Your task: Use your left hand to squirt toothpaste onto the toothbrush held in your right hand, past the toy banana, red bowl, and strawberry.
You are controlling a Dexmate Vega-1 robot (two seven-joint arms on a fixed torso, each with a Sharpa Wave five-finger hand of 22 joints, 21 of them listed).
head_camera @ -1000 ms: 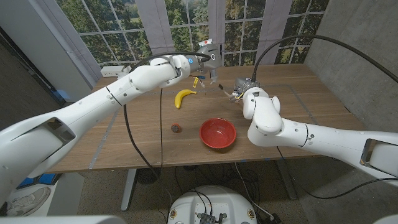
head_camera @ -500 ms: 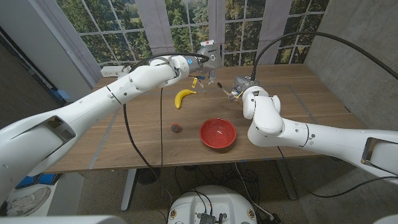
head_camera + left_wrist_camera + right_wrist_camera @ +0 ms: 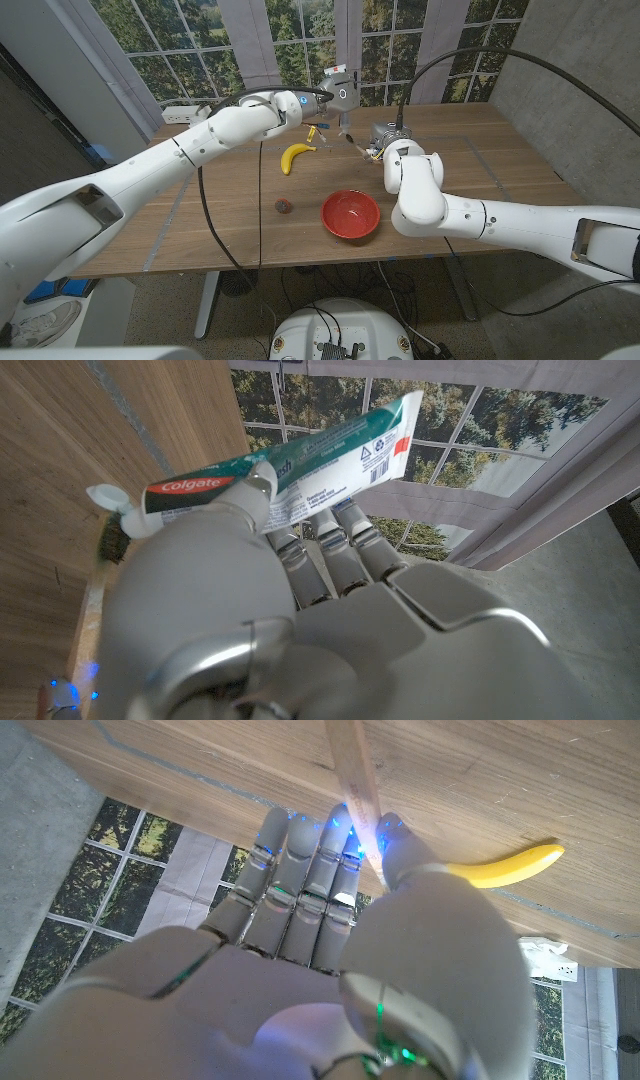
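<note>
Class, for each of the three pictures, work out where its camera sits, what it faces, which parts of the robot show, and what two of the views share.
Head view: from the robot's head, down over the wooden table; both arms, red bowl, strawberry.
Left wrist view: behind the left robot hand, facing the toothpaste tube it grips and the windows.
Right wrist view: behind the right robot hand, facing the wooden toothbrush handle it holds.
Shared: the toy banana shows in head and right wrist views.

Taking the bowl (image 3: 350,214) as landmark: the strawberry (image 3: 285,207) lies on the table (image 3: 500,150) just to its left, and the banana (image 3: 296,155) lies behind and to the left. Behind the bowl, the left hand (image 3: 338,93) holds the toothpaste (image 3: 290,460) seemingly above the toothbrush (image 3: 355,780) in the right hand (image 3: 385,137).
</note>
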